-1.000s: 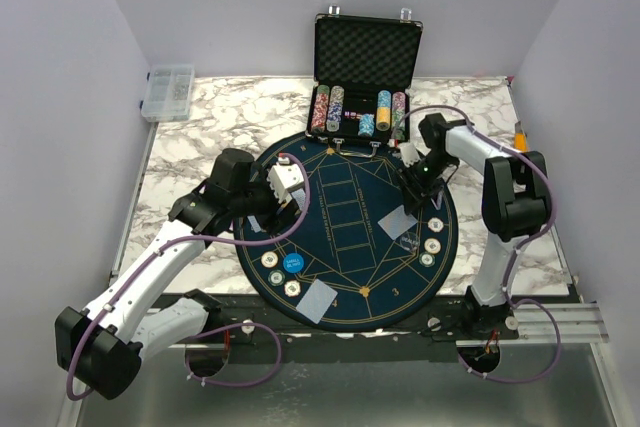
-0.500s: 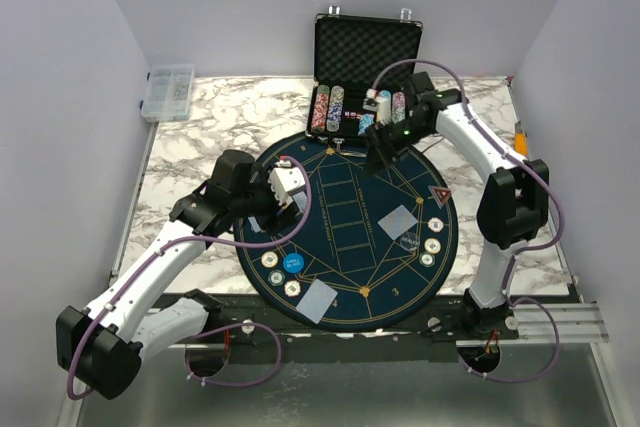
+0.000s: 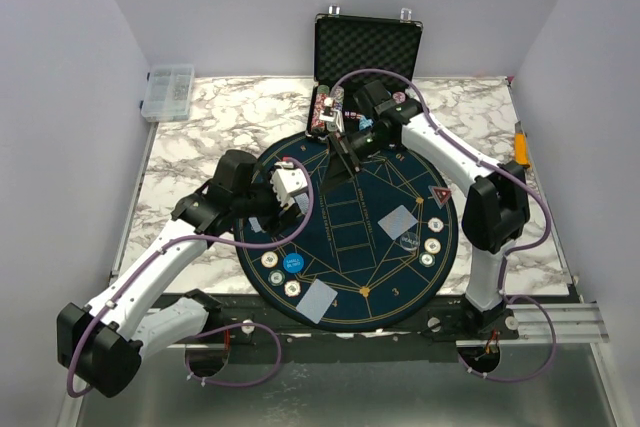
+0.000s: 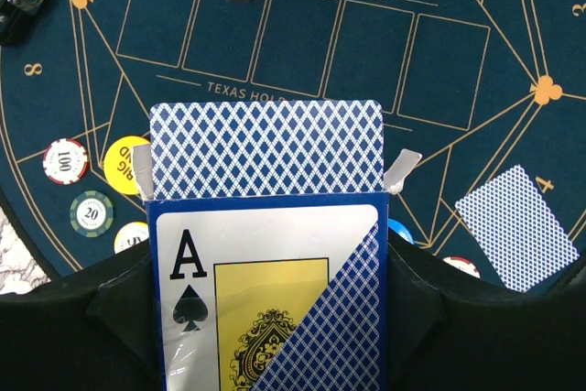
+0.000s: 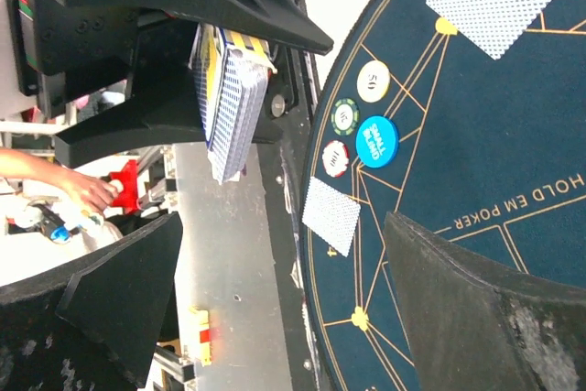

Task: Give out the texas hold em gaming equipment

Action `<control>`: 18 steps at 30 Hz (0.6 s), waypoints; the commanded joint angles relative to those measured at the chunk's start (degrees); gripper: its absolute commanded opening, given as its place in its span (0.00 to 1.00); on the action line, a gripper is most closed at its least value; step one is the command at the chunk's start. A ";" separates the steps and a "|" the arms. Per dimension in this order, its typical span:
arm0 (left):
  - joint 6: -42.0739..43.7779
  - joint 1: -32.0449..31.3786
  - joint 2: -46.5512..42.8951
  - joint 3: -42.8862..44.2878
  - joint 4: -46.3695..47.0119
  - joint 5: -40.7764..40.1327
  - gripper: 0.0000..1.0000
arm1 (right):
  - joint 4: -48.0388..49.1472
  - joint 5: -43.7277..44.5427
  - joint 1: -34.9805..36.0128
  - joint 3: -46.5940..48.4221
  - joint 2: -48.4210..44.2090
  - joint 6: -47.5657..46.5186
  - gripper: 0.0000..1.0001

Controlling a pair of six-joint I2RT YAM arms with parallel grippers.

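Three cards lie face down on the round mat, seen from above; the left gripper hangs over its left edge, the right gripper over its far edge. Left wrist: jaws clamped on the boxed deck (ace of spades showing). Right wrist: jaws wide apart, empty, facing that deck. A careless pinch could drag several cards out together.

My left pincer clamps a card deck, arm bent. My right pincer gapes wide, arm extended forward-left.
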 commanded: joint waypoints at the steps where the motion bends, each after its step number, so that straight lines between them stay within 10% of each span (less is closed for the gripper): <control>1: 0.66 -0.76 0.00 0.53 2.55 1.26 0.00 | 5.57 -4.26 1.08 0.79 0.98 4.96 0.95; 13: -0.04 -1.34 0.65 1.62 2.64 1.13 0.00 | 12.71 3.64 6.69 0.25 2.71 12.39 0.93; 18: -0.71 -1.29 0.07 1.60 2.55 1.04 0.00 | 12.49 6.69 6.68 0.79 4.67 12.61 0.59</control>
